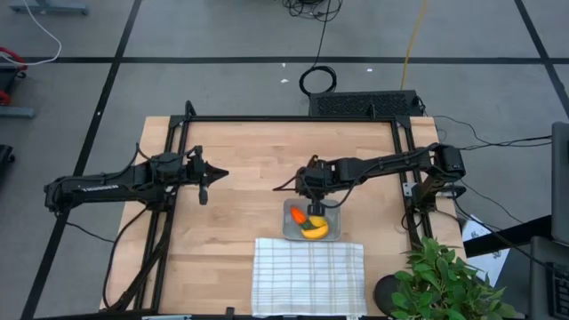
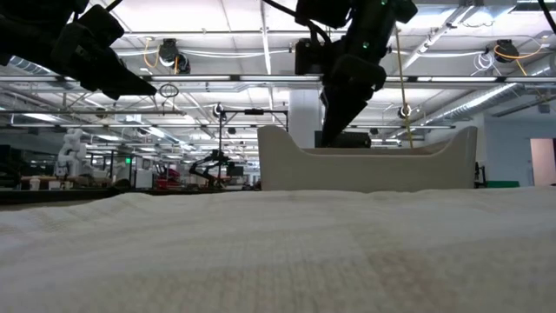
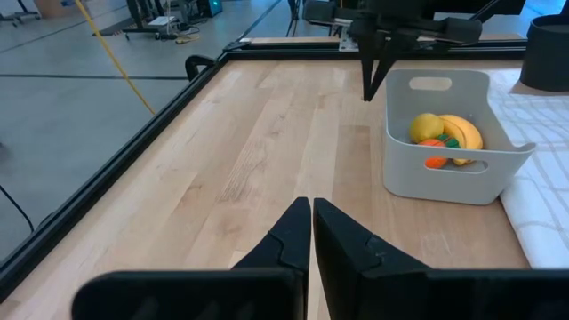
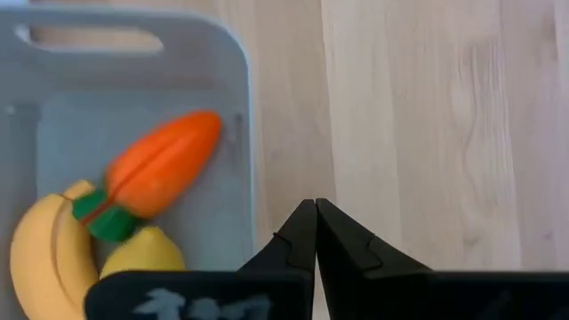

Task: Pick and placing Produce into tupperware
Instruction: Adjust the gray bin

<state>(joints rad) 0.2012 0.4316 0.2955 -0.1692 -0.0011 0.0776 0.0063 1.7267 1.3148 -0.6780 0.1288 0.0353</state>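
Observation:
The grey tupperware stands on the wooden table, just beyond the striped cloth. Inside it lie the orange carrot, the banana and the small round yellow fruit; the carrot lies beside the other two, its green end against them. The left wrist view shows the same container with the produce in it. My right gripper hangs shut, fingers pointing down, above the container's far rim and clear of it. My left gripper waits shut over the table's left half, well away from the container.
A white grid-striped cloth lies at the table's near edge, touching the container's near side. A leafy potted plant stands at the near right corner. Bare wood spans the table between the two arms. A black frame borders the table.

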